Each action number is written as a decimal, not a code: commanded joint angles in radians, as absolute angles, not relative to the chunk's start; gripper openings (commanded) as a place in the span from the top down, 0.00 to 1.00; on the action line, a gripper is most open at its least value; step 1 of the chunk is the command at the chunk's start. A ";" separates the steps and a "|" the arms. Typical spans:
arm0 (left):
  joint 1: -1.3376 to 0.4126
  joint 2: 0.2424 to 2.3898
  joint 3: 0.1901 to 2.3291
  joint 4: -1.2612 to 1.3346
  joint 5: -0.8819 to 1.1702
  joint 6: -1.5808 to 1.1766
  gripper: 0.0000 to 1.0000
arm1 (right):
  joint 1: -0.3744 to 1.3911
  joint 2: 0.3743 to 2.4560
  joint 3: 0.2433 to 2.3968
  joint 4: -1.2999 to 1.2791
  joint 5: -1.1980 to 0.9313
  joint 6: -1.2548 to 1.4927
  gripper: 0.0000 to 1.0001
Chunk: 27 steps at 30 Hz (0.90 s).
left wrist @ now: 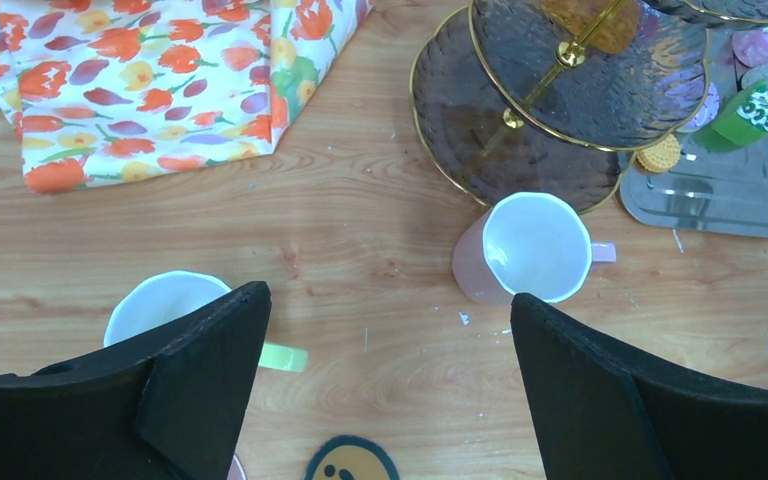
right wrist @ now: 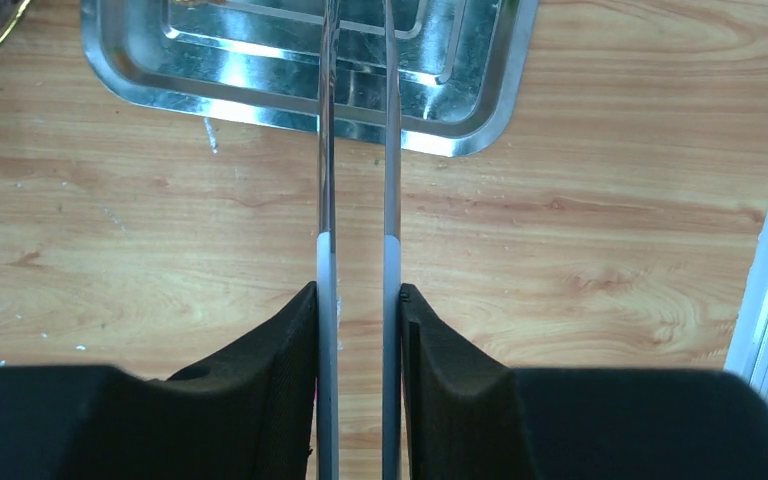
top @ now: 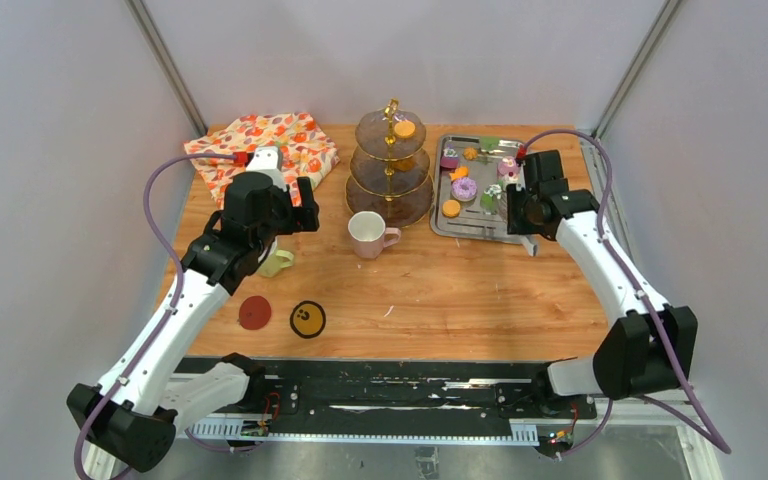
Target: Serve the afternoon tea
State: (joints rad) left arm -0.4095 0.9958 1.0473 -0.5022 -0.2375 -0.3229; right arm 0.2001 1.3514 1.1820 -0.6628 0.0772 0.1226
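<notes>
The brown-glass three-tier stand [top: 392, 160] stands at the back centre with an orange biscuit [top: 404, 129] on its top tier. The pink mug [top: 369, 234] stands in front of it, and it also shows in the left wrist view [left wrist: 530, 250]. The yellow-green mug [top: 275, 262] sits partly under my left gripper [top: 290, 215], which hovers open and empty [left wrist: 388, 296]. A purple doughnut [top: 464, 188], an orange biscuit [top: 451, 208] and a green cake [top: 489, 200] lie in the steel tray [top: 505, 232]. My right gripper [top: 518, 212] is shut on the metal tongs [right wrist: 358, 150], which reach over the tray.
A floral cloth [top: 265, 145] lies at the back left. A red coaster [top: 254, 312] and a yellow smiley coaster [top: 308, 319] lie near the front left. The tray's near rim [right wrist: 290, 110] is just ahead of the right gripper [right wrist: 358, 290].
</notes>
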 commanded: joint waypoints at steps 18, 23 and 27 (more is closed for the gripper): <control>-0.414 0.984 1.071 -0.476 -0.250 -0.328 0.05 | 0.125 1.548 1.215 -0.549 0.021 0.107 0.62; -0.413 0.971 1.066 -0.468 -0.260 -0.340 0.05 | 0.123 1.571 1.236 -0.545 -0.013 0.091 0.78; -0.413 0.955 1.049 -0.456 -0.258 -0.351 0.05 | 0.124 1.561 1.243 -0.559 -0.007 0.089 0.98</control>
